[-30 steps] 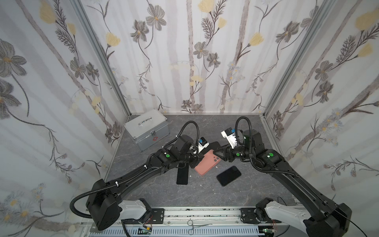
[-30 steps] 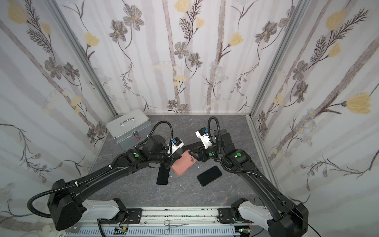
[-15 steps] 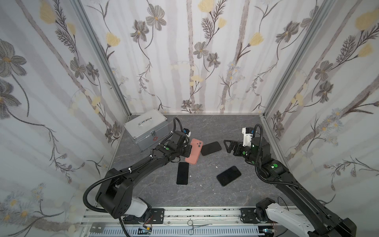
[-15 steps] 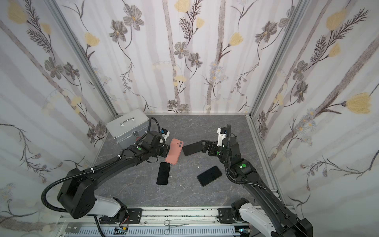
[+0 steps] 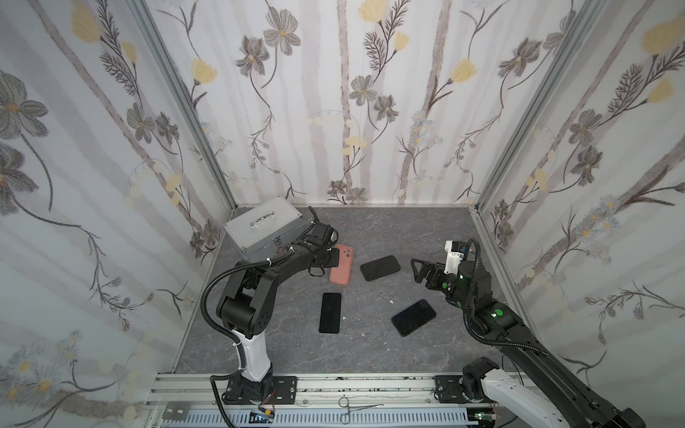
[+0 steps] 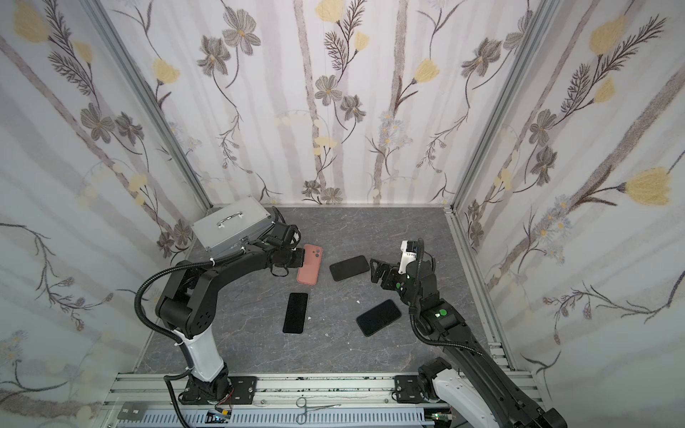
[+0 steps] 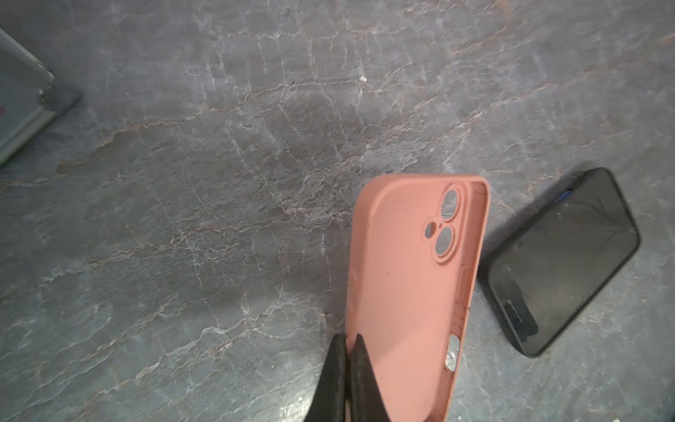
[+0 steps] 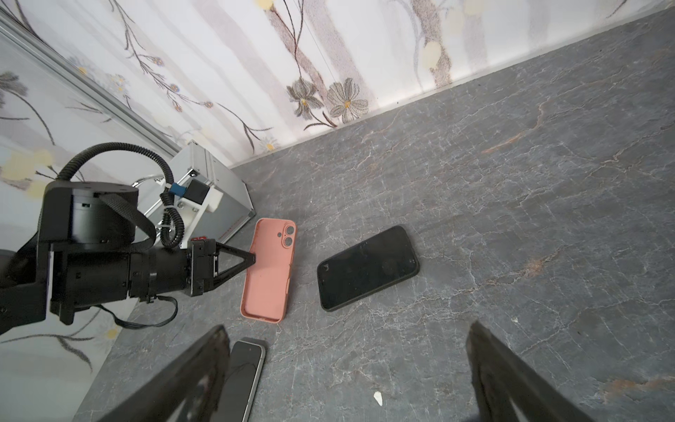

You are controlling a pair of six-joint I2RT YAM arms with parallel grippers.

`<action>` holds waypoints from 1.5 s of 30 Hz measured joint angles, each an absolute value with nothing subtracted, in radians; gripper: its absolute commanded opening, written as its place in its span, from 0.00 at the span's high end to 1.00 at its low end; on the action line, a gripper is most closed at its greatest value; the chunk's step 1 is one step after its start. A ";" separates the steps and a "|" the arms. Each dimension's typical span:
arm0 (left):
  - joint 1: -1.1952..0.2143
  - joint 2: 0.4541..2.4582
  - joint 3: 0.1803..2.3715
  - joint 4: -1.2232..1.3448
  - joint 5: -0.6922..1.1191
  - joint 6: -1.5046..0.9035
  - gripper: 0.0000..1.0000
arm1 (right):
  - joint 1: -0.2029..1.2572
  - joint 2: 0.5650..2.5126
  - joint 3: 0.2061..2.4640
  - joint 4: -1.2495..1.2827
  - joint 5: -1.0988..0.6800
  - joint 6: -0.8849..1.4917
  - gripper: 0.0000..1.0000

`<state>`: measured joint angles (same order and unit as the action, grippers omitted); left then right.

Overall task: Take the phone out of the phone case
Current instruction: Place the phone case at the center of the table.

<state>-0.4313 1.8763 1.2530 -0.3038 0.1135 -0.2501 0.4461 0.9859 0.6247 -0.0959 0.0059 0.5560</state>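
Note:
The pink phone case (image 5: 341,270) (image 6: 309,269) is empty, its open side up, low over the grey table left of centre. My left gripper (image 5: 337,258) (image 7: 349,338) is shut on the case's long side wall (image 8: 268,277). The black phone (image 5: 380,267) (image 6: 349,267) (image 8: 367,272) lies flat on the table just right of the case, touching neither gripper. My right gripper (image 5: 417,270) (image 8: 347,327) stands open and empty to the right of that phone, pointing toward it.
Two more black phones (image 5: 330,313) (image 5: 413,317) lie nearer the front. A silver metal box (image 5: 263,228) sits in the back left corner, close behind my left wrist. Patterned walls close in three sides. Forceps (image 5: 356,408) lie on the front rail.
My left gripper carried the pink case back and to the left, away from the centre. The right gripper opened, left the phone on the table and drew back to the right.

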 measured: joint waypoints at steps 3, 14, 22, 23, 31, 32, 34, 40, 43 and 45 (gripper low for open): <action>-0.416 1.915 1.275 -0.320 0.117 -0.242 1.00 | 0.450 0.990 0.627 -0.099 0.000 0.556 0.01; -0.387 1.992 1.335 -0.379 0.097 -0.231 0.86 | 0.451 1.001 0.622 -0.102 -0.002 0.557 0.02; -0.385 1.963 1.332 -0.395 0.044 -0.239 0.55 | 0.459 1.007 0.613 -0.101 0.011 0.577 0.11; -0.387 1.946 1.330 -0.395 0.036 -0.240 0.53 | 0.459 1.008 0.612 -0.103 0.017 0.586 0.12; -0.491 1.750 1.263 -0.372 -0.021 -0.226 0.48 | 0.464 1.082 0.612 -0.136 0.088 0.662 0.16; -0.507 1.725 1.246 -0.366 -0.025 -0.224 0.49 | 0.466 1.101 0.613 -0.136 0.088 0.673 0.17; -0.562 1.654 1.188 -0.336 -0.049 -0.228 0.49 | 0.474 1.163 0.626 -0.135 0.087 0.694 0.18; -0.714 1.448 0.980 -0.201 -0.083 -0.301 0.48 | 0.513 1.394 0.758 -0.134 0.055 0.759 0.21; -0.746 1.360 0.862 -0.127 -0.088 -0.356 0.48 | 0.531 1.501 0.828 -0.130 0.052 0.801 0.21; -0.761 1.311 0.797 -0.093 -0.083 -0.394 0.48 | 0.536 1.565 0.866 -0.130 0.052 0.837 0.18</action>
<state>-0.7612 1.3106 0.7975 -0.0929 -0.0826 -0.3943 0.5358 1.5654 0.8661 -0.1295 0.0517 0.8368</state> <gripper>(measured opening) 0.517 0.790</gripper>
